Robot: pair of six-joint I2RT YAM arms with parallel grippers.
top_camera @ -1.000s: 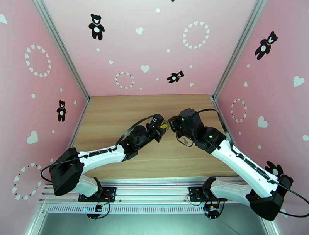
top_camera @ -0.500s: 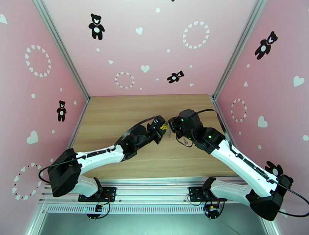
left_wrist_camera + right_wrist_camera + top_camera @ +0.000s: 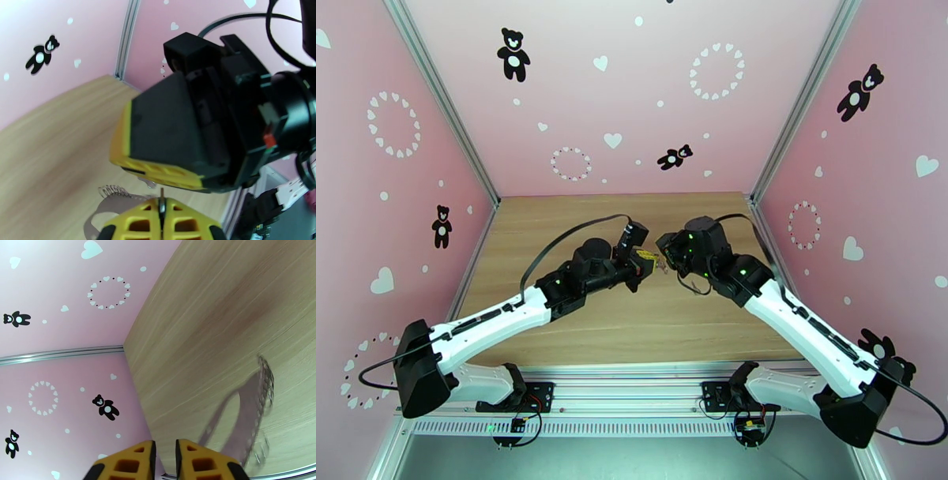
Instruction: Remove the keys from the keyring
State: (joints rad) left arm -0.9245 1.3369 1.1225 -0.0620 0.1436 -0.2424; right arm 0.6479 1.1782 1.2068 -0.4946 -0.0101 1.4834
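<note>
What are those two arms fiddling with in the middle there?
They are trying to take keys off a keyring above the wooden table. The left gripper is shut on the keyring, holding its metal loop and chain off the table. The right gripper sits close against it, fingers slightly apart with nothing between them. The keys are too small to make out, so I cannot tell whether any has come off.
</note>
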